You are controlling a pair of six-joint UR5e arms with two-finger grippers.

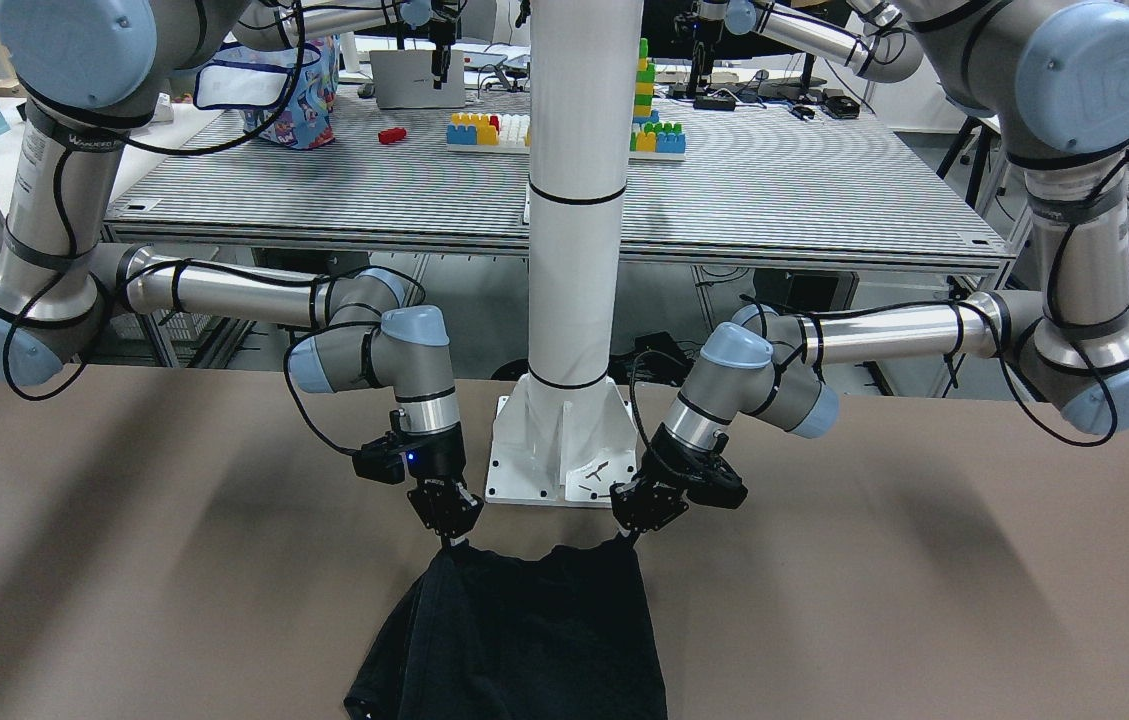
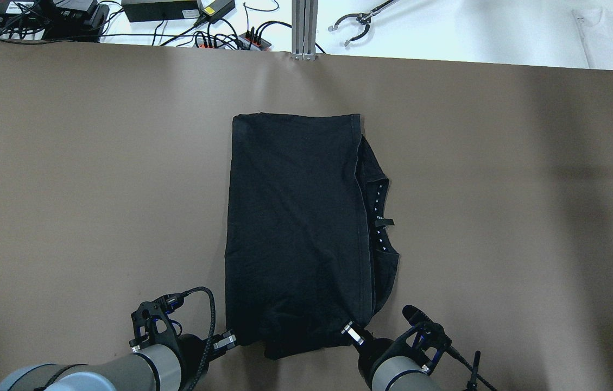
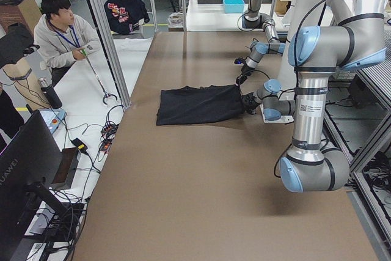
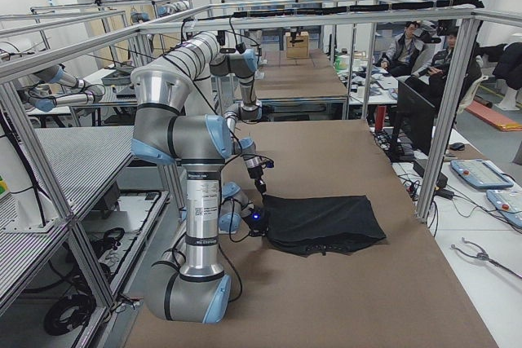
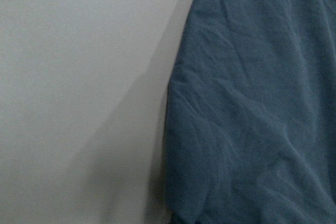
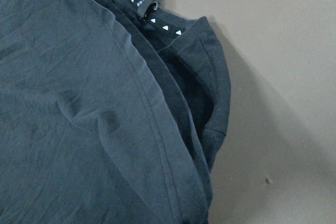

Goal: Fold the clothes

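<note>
Your left gripper (image 2: pixel 228 340) and right gripper (image 2: pixel 351 331) are pinching the 6 o'clock corners of the soft matte clothes (image 2: pixel 295 217), lying lengthwise 12 to 6

Black clothes (image 1: pixel 514 640) cut off by bottom edge in front-facing view. Overhead, left gripper (image 2: pixel 229 340) and right gripper (image 2: pixel 348 329) tips hidden in fabric.

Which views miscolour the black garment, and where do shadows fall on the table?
Left wrist view: the black garment looks washed-out blue and soft; right wrist view: same bluish cast, stitching sharper; front-facing view: broad shadows streak the table.
</note>
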